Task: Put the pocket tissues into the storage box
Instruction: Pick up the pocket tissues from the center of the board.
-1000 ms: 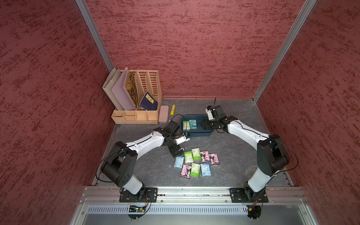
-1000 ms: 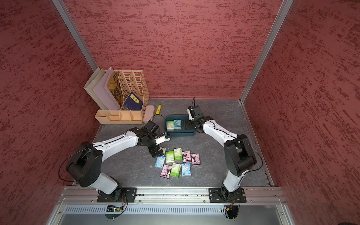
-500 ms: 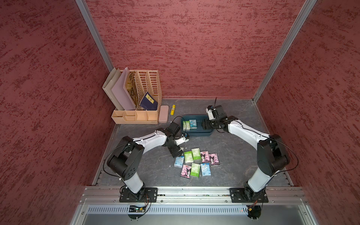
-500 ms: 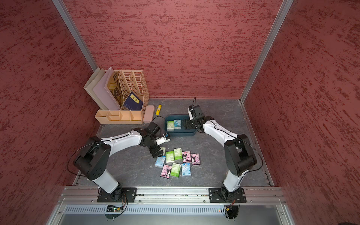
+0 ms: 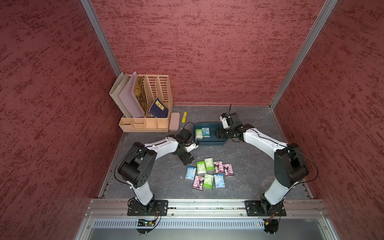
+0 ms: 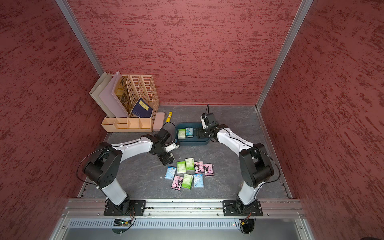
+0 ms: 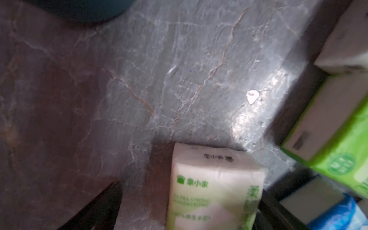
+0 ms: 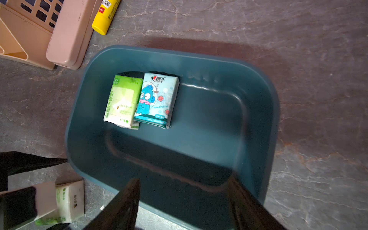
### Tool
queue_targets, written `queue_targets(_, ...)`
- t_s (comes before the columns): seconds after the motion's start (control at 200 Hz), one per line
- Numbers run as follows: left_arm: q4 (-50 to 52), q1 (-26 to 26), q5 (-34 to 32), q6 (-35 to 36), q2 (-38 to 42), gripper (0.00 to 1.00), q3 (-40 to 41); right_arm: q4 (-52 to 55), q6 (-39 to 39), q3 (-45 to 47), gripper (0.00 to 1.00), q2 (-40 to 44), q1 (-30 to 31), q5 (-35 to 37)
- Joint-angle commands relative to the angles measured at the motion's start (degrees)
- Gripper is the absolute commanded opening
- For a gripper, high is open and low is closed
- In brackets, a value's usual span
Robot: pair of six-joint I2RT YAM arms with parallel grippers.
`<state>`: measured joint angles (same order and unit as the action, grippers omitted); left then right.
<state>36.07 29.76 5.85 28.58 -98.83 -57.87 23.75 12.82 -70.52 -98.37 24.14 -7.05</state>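
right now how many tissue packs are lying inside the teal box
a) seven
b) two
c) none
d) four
d: the right wrist view shows a green pack and a blue pack, each lying on top of another pack in the teal box.
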Motion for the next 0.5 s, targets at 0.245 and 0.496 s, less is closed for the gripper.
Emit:
queue_targets(0.245, 4.8, -0.8, 0.3, -3.6, 1.2, 0.79, -2.7, -1.5, -0.1, 0.9, 0.73, 0.0, -0.5, -1.0)
queue_targets(0.496, 6.9, -0.8, 0.0, -5.9, 1.0, 0.39, -3.8, -1.4, -0.1, 0.8, 0.73, 0.2, -0.5, -1.0)
